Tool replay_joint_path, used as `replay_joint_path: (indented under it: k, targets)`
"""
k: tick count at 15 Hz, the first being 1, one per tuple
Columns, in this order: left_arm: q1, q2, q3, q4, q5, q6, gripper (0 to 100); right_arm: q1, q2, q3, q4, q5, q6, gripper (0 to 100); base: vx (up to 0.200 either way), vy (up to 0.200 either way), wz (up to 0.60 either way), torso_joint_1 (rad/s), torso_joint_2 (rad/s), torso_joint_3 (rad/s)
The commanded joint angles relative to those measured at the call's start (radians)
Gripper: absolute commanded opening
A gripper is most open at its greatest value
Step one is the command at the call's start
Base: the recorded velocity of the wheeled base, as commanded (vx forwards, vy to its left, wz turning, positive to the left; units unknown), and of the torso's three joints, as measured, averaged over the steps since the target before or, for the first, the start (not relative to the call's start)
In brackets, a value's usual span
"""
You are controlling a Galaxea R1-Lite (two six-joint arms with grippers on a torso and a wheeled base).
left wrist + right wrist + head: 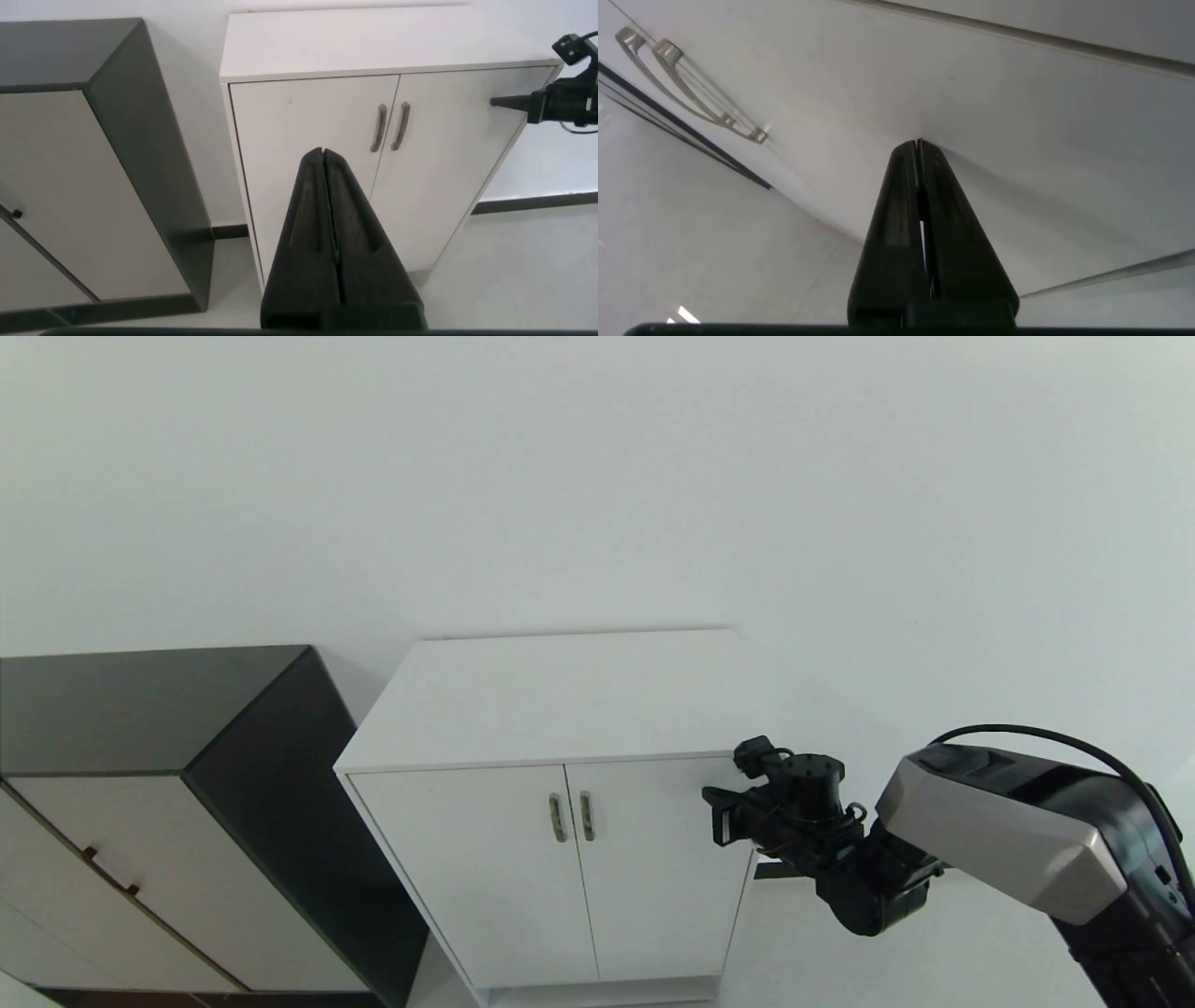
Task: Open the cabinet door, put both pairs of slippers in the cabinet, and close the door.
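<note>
Your right gripper (717, 814) has its fingers pressed together. Its tip sits at the upper right corner of the right door (663, 877) of the white cabinet (560, 695); you cannot tell whether it touches. Your left gripper (322, 157) is pinched flat too, held well back from the cabinet front and facing the left door (299, 121). Both doors lie flush, with the handles (557, 818) side by side at the middle seam. A dark cabinet (261, 784) stands just left, against the wall (597, 476).
</note>
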State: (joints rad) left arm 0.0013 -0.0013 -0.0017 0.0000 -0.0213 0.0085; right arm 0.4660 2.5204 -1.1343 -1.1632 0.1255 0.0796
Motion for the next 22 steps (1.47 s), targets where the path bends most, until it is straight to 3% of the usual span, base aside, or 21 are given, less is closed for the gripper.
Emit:
replay_joint_path:
  k: [1, 4, 8, 10, 14, 20, 22]
  targets:
    - [0.0, 0.001, 0.0, 0.0, 0.0, -0.001, 0, 0.0, -0.008, 0.027, -0.01, -0.006, 0.0, 0, 0.0, 0.0, 0.0, 0.0, 0.0, 0.0]
    - [0.0, 0.001, 0.0, 0.0, 0.0, 0.001, 0, 0.002, -0.084, 0.192, -0.124, -0.049, -0.001, 0, 0.0, 0.0, 0.0, 0.0, 0.0, 0.0]
    - [0.0, 0.001, 0.0, 0.0, 0.0, 0.001, 0, -0.018, -0.236, 0.567, -0.345, -0.122, -0.003, 0, 0.0, 0.0, 0.0, 0.0, 0.0, 0.0]
    - [0.0, 0.001, 0.0, 0.0, 0.0, -0.001, 0, -0.038, -0.293, 0.68, -0.405, -0.162, -0.006, 0, 0.0, 0.0, 0.0, 0.0, 0.0, 0.0]
    - [0.0, 0.001, 0.0, 0.0, 0.0, -0.001, 0, -0.05, -0.482, 0.918, -0.408, -0.179, -0.044, 0, 0.0, 0.0, 0.0, 0.0, 0.0, 0.0]
    - [0.0, 0.001, 0.0, 0.0, 0.0, -0.001, 0, -0.064, -0.709, 1.134, -0.394, -0.234, -0.035, 0, 0.0, 0.0, 0.0, 0.0, 0.0, 0.0]
    - [0.0, 0.001, 0.0, -0.002, 0.001, -0.002, 0, -0.061, -0.871, 1.134, -0.23, -0.285, -0.035, 0, 0.0, 0.0, 0.0, 0.0, 0.0, 0.0]
